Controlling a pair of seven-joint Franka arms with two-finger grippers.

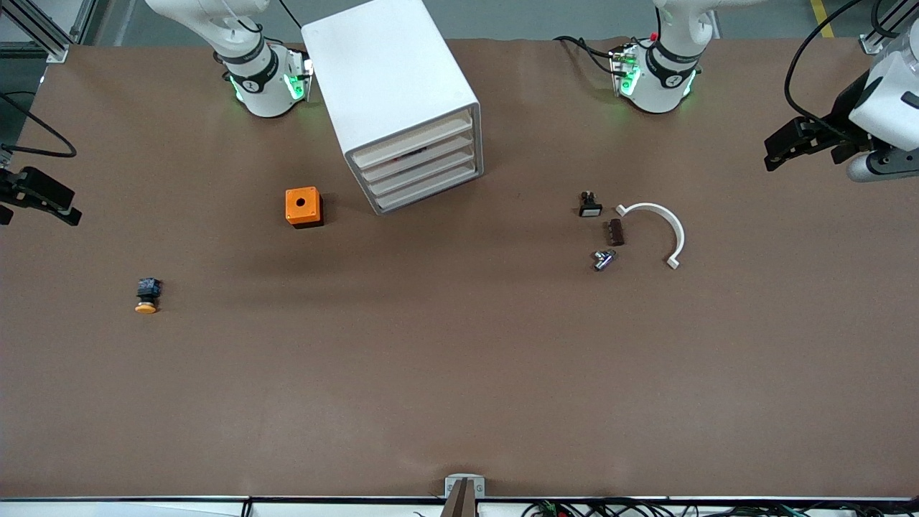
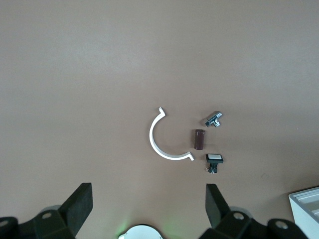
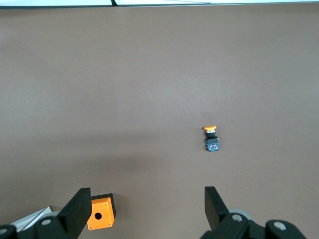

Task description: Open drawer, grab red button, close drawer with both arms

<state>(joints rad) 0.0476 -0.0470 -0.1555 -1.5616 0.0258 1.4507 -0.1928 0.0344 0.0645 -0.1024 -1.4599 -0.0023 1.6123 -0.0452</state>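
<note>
A white cabinet (image 1: 391, 86) stands between the two arm bases, and all of its drawers (image 1: 423, 164) are pushed in. One corner of the cabinet (image 2: 306, 209) shows in the left wrist view. The button is in view. My left gripper (image 1: 786, 147) hangs open and empty over the left arm's end of the table. In its wrist view the left gripper (image 2: 148, 198) holds nothing. My right gripper (image 1: 39, 197) hangs open over the right arm's end of the table, and the right gripper (image 3: 148, 200) is empty in its wrist view.
An orange box with a hole (image 1: 303, 206) sits beside the cabinet. A yellow-capped button (image 1: 147, 295) lies nearer the front camera, toward the right arm's end. Toward the left arm's end lie a white curved piece (image 1: 664, 224), a small black switch (image 1: 590, 206), a brown cylinder (image 1: 616, 232) and a metal part (image 1: 603, 259).
</note>
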